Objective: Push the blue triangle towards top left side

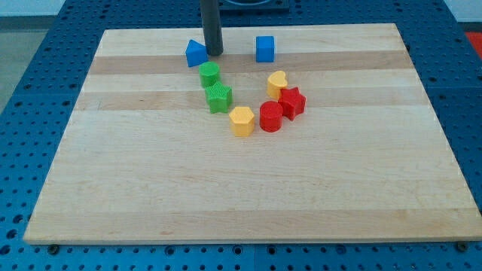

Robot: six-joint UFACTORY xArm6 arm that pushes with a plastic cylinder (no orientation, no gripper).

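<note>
The blue triangle (196,53) lies near the view's top edge of the wooden board, left of centre. My tip (215,53) stands right beside it on its right side, touching or nearly touching it. The dark rod rises straight up out of the view's top. A blue cube (264,49) sits further right along the same top strip.
Below the triangle sit a green cylinder (209,74) and a green star (219,98). A yellow hexagon (242,120), a red cylinder (271,117), a red star (291,103) and a yellow heart (277,82) form an arc at centre. The board (135,188) lies on a blue perforated table.
</note>
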